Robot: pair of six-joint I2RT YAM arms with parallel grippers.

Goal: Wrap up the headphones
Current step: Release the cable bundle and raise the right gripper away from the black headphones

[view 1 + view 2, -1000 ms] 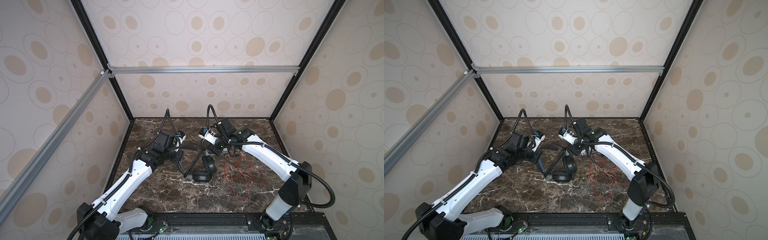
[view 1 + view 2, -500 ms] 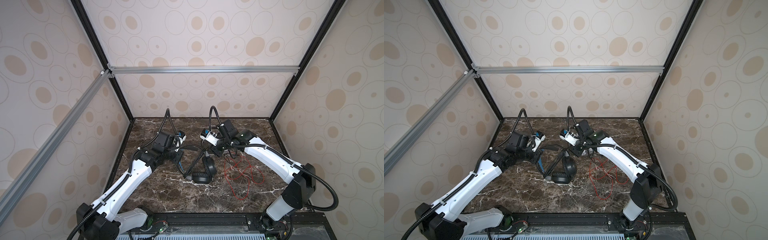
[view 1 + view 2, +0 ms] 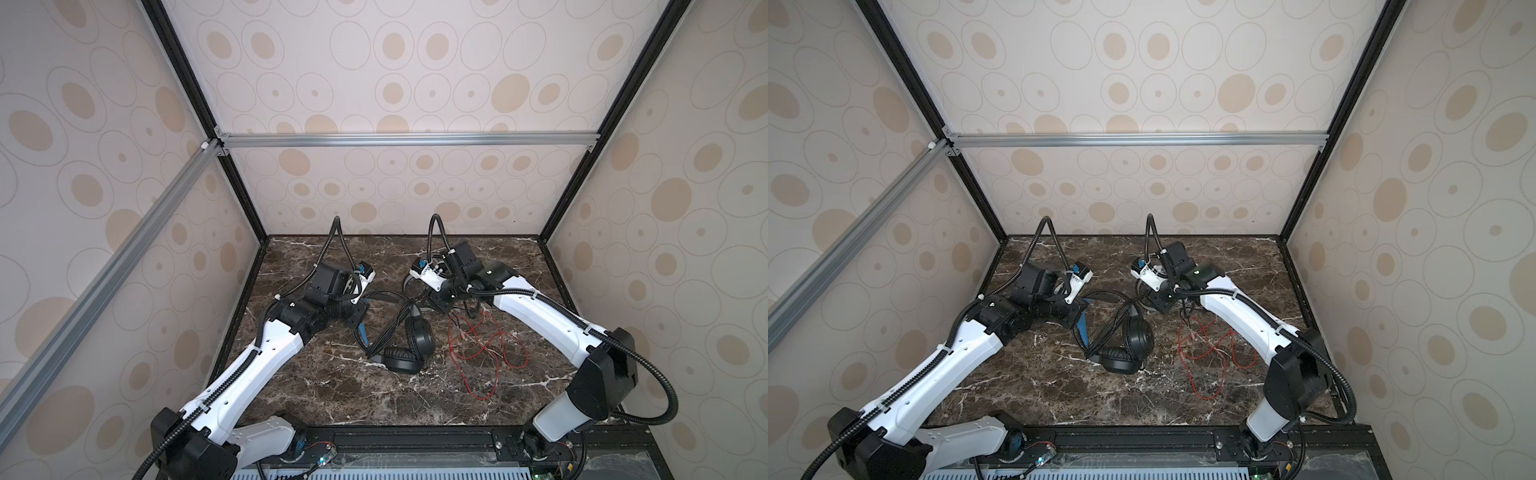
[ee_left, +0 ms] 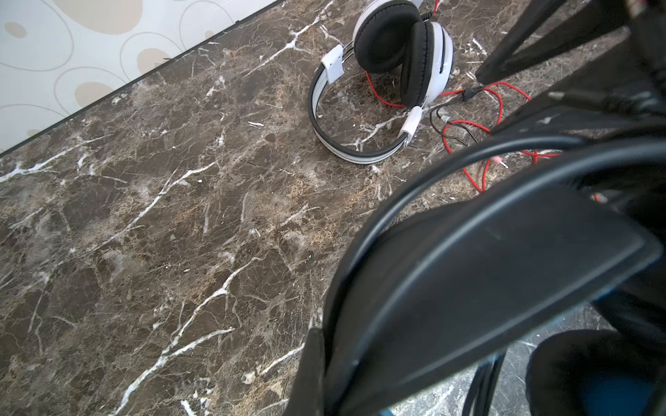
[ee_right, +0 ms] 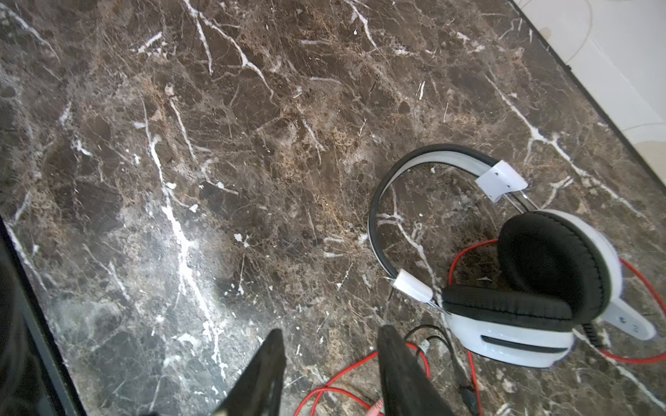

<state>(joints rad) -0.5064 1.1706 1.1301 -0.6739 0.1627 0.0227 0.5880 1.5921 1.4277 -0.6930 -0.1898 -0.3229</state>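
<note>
The black headphones (image 3: 411,345) lie mid-table with their black cord (image 3: 392,328) stretched in strands across the band. My left gripper (image 3: 360,321) is shut on their blue-lined headband (image 4: 486,288). One finger (image 4: 310,371) presses against that band. The white headphones (image 5: 522,288) with black pads lie on the marble, mostly hidden under my right arm in both top views. Their red cord (image 3: 478,349) sprawls loose toward the front. My right gripper (image 5: 331,363) hangs open just beside the white earcups. Bare marble and a loop of red cord (image 5: 342,381) show between its fingers.
The dark marble table (image 3: 332,395) is boxed in by patterned walls with black corner posts (image 3: 245,199). A black rail (image 3: 415,440) runs along the front edge. Bare marble lies at the front and at the back left.
My right gripper's jaws have spread apart from nearly shut. The left gripper has kept its hold on the black headband without moving.
</note>
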